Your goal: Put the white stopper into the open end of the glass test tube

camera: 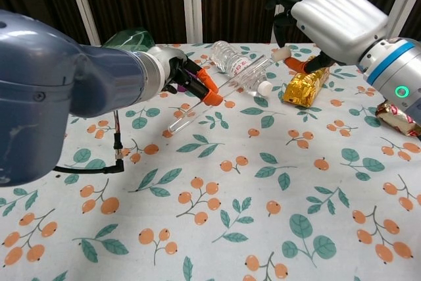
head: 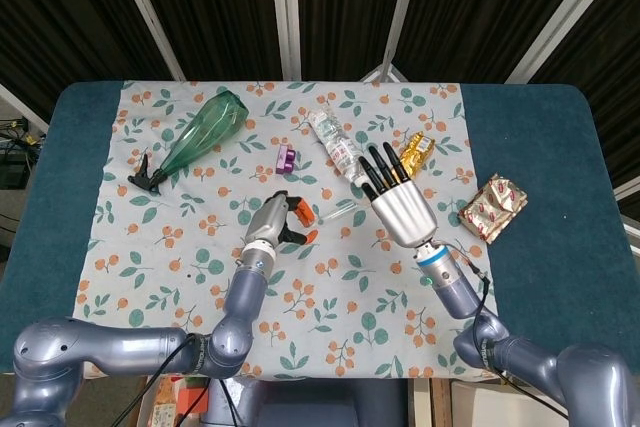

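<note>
Right hand [camera: 329, 14] raised above table, back of hand to chest camera, dark fingers [camera: 289, 1] curled down, pinching white stopper [camera: 281, 54] at fingertips; stopper hangs in air just off the upper end of the glass test tube [camera: 217, 93]. In head view right hand [head: 400, 209] sits right of centre, fingers pointing away toward far edge, stopper not visible there.

Left hand [camera: 181, 77] clamped on the test tube near its middle, orange fingertips [camera: 212, 95] closed around it. Tube held tilted, off the cloth, lower end toward the camera and left, upper end toward the stopper. Head view: left hand [head: 272, 225] left of centre, tube [head: 338, 212] poking out to the right toward the right hand.

Behind tube: clear plastic water bottle [camera: 242, 70] lying on side, white cap toward the right. Gold foil packet [camera: 306, 83] just right of bottle, under right hand. Red-and-gold wrapped snack [camera: 398, 118] at right edge. Green spray bottle [head: 195, 142] lying far left of cloth, small purple block [head: 286, 157] between it and the water bottle. Black cable [camera: 108, 156] hangs under left arm. All on floral tablecloth [camera: 263, 228] over blue table [head: 560, 197].
</note>
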Tool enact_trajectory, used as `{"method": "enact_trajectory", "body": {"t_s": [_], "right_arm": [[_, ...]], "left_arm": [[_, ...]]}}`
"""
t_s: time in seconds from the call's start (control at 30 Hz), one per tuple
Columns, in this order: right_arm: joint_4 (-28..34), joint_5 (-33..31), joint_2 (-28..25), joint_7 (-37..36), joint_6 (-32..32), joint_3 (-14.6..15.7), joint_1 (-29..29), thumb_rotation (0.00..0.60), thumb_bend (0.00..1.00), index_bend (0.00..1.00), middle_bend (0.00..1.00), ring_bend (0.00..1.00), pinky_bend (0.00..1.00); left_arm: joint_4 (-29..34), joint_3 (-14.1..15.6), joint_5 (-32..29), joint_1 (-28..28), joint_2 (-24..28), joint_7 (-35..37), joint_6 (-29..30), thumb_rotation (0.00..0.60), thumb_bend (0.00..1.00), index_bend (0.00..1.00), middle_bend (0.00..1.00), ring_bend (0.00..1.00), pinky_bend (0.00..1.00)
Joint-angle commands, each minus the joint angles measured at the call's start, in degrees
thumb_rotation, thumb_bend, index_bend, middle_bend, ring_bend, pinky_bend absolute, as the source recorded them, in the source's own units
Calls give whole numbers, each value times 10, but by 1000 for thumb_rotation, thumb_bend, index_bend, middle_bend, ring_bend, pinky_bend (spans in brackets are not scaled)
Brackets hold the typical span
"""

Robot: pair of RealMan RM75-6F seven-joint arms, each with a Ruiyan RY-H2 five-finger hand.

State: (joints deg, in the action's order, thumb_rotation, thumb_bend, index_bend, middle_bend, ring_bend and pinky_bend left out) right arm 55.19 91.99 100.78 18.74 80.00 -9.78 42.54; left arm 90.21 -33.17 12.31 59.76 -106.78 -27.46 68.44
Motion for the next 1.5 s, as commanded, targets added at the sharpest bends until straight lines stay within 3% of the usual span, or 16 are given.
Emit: {"method": "enact_trajectory", "body": {"t_s": [0.03, 1.5], "right_arm": [[0, 1, 1, 0, -1, 0, 1, 600, 445, 626, 213, 0, 0], [0, 11, 11, -3, 2, 6, 3, 600, 446, 626, 213, 0, 0]], "left_arm": [[-2, -1, -1, 1, -1, 1, -1, 600, 481, 604, 518, 65, 0], [-27, -11, -14, 16, -20, -4, -10, 600, 481, 604, 518, 65, 0]]}}
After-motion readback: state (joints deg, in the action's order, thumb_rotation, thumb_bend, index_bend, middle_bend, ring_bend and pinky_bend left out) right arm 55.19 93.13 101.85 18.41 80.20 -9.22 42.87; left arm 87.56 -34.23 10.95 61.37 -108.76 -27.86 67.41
